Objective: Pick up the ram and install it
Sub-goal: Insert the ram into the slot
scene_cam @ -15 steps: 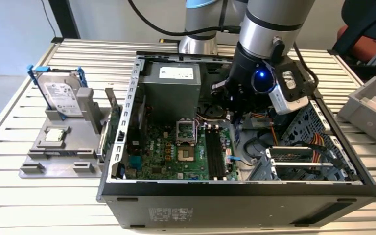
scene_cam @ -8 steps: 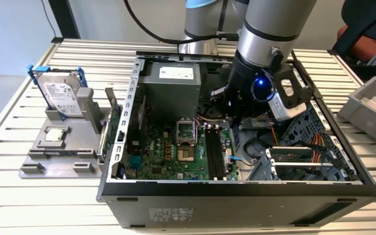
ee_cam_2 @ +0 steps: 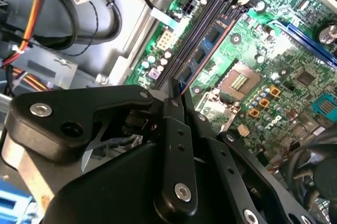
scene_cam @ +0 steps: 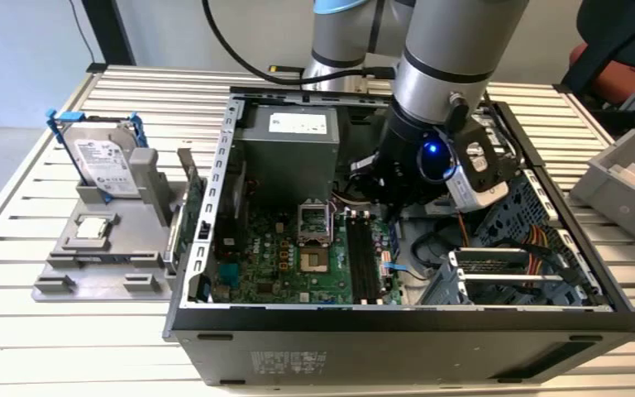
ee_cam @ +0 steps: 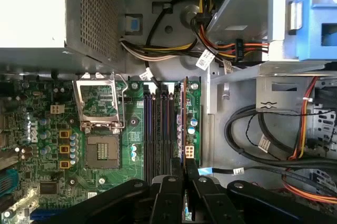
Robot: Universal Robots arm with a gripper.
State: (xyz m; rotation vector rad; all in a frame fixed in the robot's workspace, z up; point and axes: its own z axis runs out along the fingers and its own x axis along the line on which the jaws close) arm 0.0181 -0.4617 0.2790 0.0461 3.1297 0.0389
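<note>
Your gripper (ee_cam_2: pixel 176 95) sits closest, over the memory slots (ee_cam: pixel 158 129).
You'll see its fingers clamped on the ram (ee_cam_2: pixel 202 50), a thin dark stick with black chips, hanging edge-down in the air.

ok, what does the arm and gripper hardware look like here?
Arm: silver-grey cylindrical segments with dark joint bands, a black cable looping behind, and a blue light glowing on the black wrist housing. Gripper: matte black angular linkage plates fastened with silver screws, seen in both wrist views.
</note>
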